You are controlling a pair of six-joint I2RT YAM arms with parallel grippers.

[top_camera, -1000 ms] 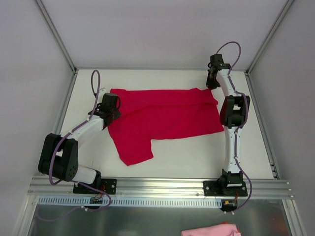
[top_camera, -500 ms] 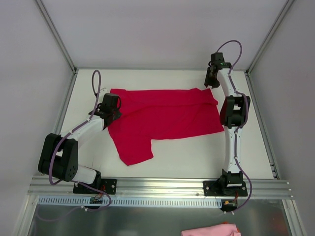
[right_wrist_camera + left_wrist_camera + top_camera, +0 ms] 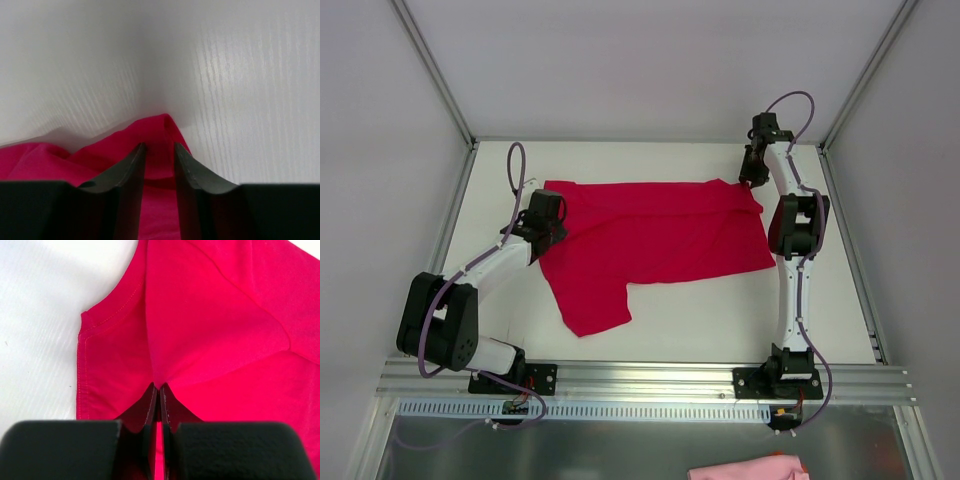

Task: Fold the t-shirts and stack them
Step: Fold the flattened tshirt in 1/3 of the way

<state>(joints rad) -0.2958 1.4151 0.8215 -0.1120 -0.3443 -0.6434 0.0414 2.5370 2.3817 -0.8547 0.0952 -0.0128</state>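
Note:
A crimson-red t-shirt [image 3: 660,240] lies spread across the middle of the white table, with one part hanging toward the near side. My left gripper [image 3: 548,222] sits on its left end and is shut on a pinch of the red cloth [image 3: 210,330], which puckers up from the fingertips [image 3: 153,396]. A stitched hem [image 3: 85,365] runs on the left. My right gripper [image 3: 753,181] is at the shirt's far right corner. In the right wrist view its jaws stand a narrow gap apart, with the cloth corner [image 3: 162,127] between the fingertips [image 3: 137,152].
The table [image 3: 700,320] has upright grey walls at the back and both sides. A metal rail [image 3: 640,378] runs along the near edge by the arm bases. A pink cloth [image 3: 745,468] lies below the rail, off the table.
My right gripper has moved a little right and nearer, down onto the shirt's far right corner. The left gripper and the shirt have not visibly moved.

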